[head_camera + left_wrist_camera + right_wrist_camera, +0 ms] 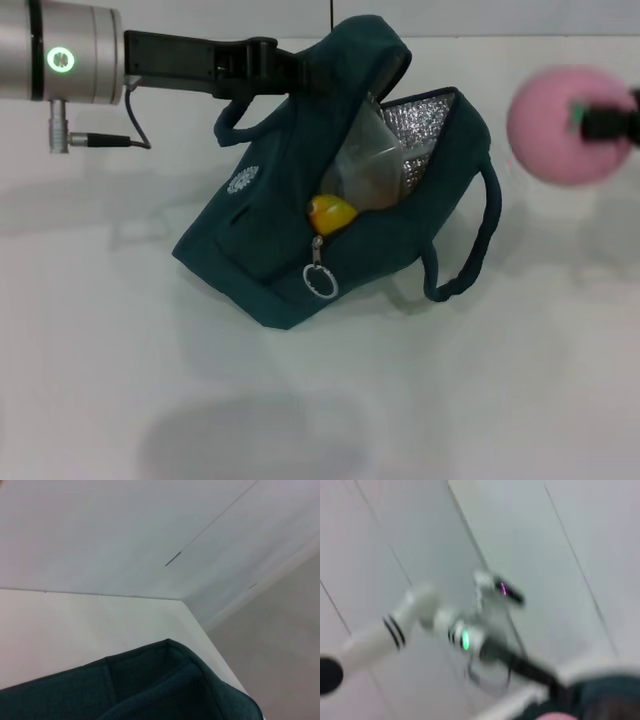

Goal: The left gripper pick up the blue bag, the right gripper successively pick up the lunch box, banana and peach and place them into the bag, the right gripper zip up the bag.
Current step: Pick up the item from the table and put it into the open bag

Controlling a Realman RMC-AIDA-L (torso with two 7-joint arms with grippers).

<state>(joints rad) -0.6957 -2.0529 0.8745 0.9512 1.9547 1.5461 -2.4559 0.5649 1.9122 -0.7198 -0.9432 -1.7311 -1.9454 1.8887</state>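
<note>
The blue bag (270,230) sits tilted on the white bench (120,350), its long axis running from the near left to the far right, with its open mouth turned up and toward the right. The silver lining (425,130) shows inside. The clear lunch box (370,165) stands on end in the opening, and one yellow-orange end of the banana (332,213) pokes out just above the zipper's metal ring pull (320,281).

The left pincer (290,72) reaches in level from the left, arm straight, pinching the bag's upper edge and holding it up.

The right pincer (600,122) enters from the right, raised beside the bag, pinching the pink peach (560,125), which hangs well clear of the opening.
</note>
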